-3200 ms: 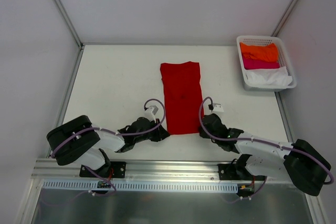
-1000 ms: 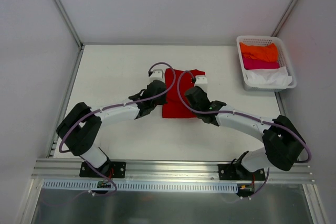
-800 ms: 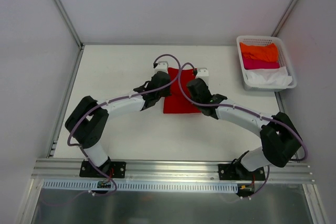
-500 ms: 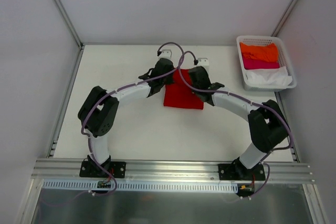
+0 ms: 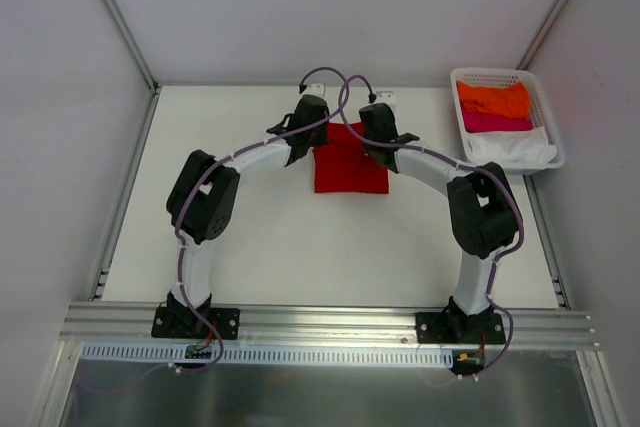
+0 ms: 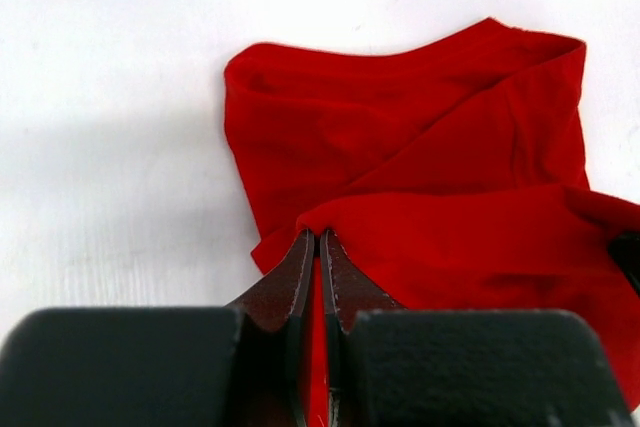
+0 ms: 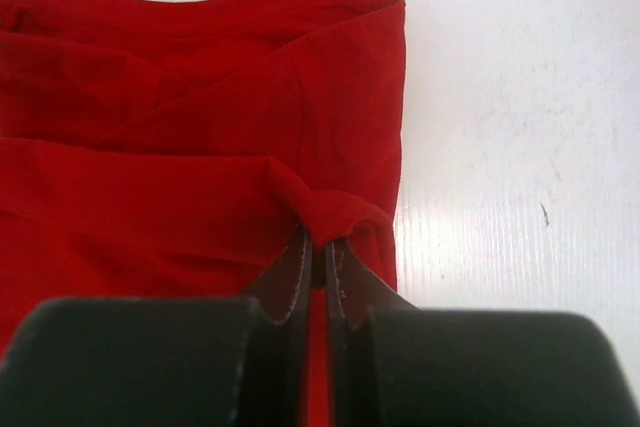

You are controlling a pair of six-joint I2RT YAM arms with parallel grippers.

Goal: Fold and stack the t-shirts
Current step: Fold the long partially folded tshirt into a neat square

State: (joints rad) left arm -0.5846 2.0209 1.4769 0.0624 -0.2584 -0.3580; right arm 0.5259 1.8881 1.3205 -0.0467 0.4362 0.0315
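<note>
A white table (image 5: 230, 217) is seen from above, enclosed by pale walls, and most of its middle is spanned by two arms bent inward from their bases at the near edge. The left arm (image 5: 215, 197) and the right arm (image 5: 480, 212) are both stretched toward the far middle of the table, where their wrists are brought close together. Between and just in front of the wrists, a deep red t-shirt (image 5: 350, 169) is laid on the table as a folded, roughly square shape, with an upper layer doubled over the lower one. A white lattice basket (image 5: 487, 71) is placed at the far right corner, well apart from the red shirt. Inside it, an orange t-shirt (image 5: 493, 99) is packed at the far end, a magenta pink t-shirt (image 5: 495, 123) beside it, and a white t-shirt (image 5: 512, 149) at the near end. The left gripper (image 6: 318, 239) is clamped on the upper layer's left corner, its fingers pressed together on the red cloth. The right gripper (image 7: 318, 244) is likewise pinched on a bunched fold at the upper layer's right edge.
</note>
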